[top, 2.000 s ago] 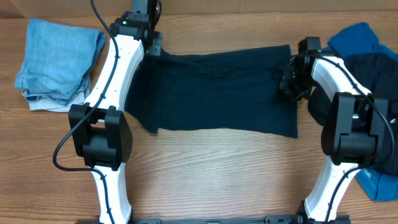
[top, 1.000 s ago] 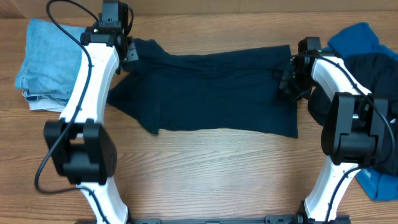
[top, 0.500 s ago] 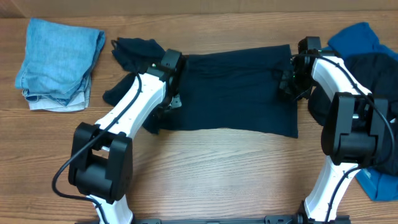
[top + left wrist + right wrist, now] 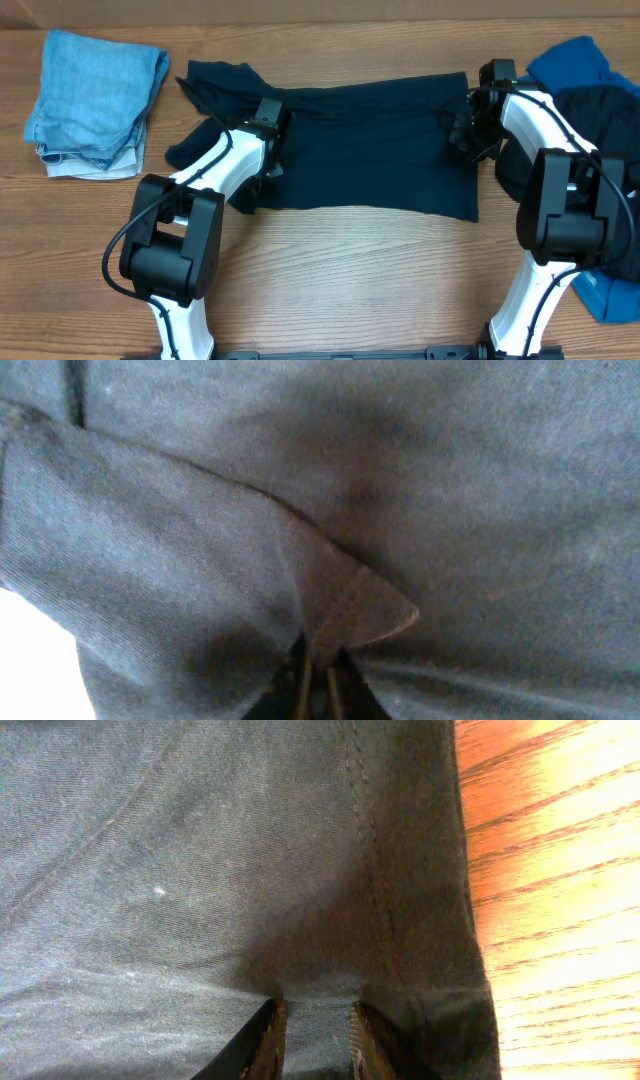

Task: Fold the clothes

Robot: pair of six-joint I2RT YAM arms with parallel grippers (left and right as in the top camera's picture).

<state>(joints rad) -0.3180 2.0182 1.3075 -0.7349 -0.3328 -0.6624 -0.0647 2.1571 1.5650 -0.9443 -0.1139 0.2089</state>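
A dark navy shirt (image 4: 370,140) lies spread flat across the middle of the table, with one sleeve (image 4: 215,80) fanned out at the back left. My left gripper (image 4: 268,165) sits on the shirt's left part. In the left wrist view it (image 4: 315,665) is shut on a small raised fold of the navy fabric (image 4: 450,480). My right gripper (image 4: 462,135) is at the shirt's right edge. In the right wrist view its fingers (image 4: 315,1015) are part open on the fabric (image 4: 150,870) beside the stitched hem.
A folded pile of pale light-blue garments (image 4: 95,100) lies at the back left. A bright blue shirt (image 4: 570,60) and more dark garments (image 4: 610,115) are heaped at the right, behind my right arm. Bare wood (image 4: 560,870) shows right of the hem.
My left arm pulled the sleeve out toward the back left, let it go, and came back down onto the shirt's left part, where it is shut on a fold. The right arm has not moved.
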